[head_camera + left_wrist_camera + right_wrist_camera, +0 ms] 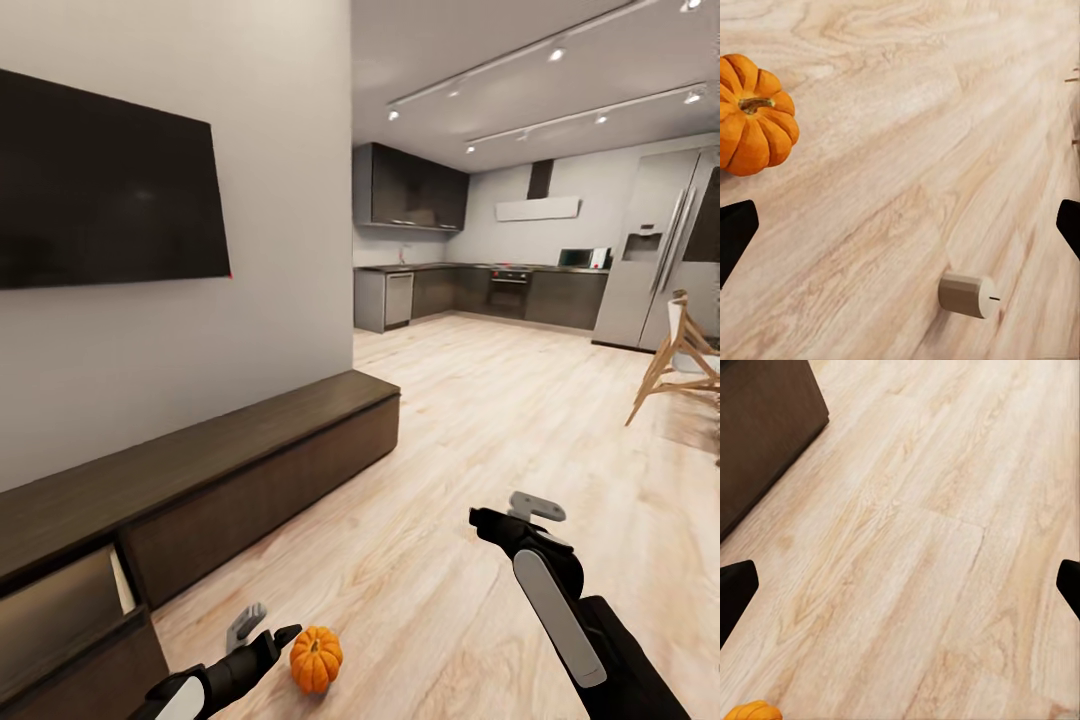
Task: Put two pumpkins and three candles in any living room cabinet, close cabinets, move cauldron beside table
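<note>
With its wide-open, empty left gripper (262, 632) just beside the ribbed orange pumpkin (316, 658) on the pale wood floor (480, 420), it should straddle the pumpkin squarely before closing; the right gripper (520, 512) is also open and empty.

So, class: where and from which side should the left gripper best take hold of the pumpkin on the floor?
Probably from above, fingers closing across the ribbed belly of the pumpkin. It sits upright on the floor, stem up, clear all round, beside the open left gripper.

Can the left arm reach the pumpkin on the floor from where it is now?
Probably yes. The left hand is open, close beside the pumpkin, with only bare floor between them.
</note>
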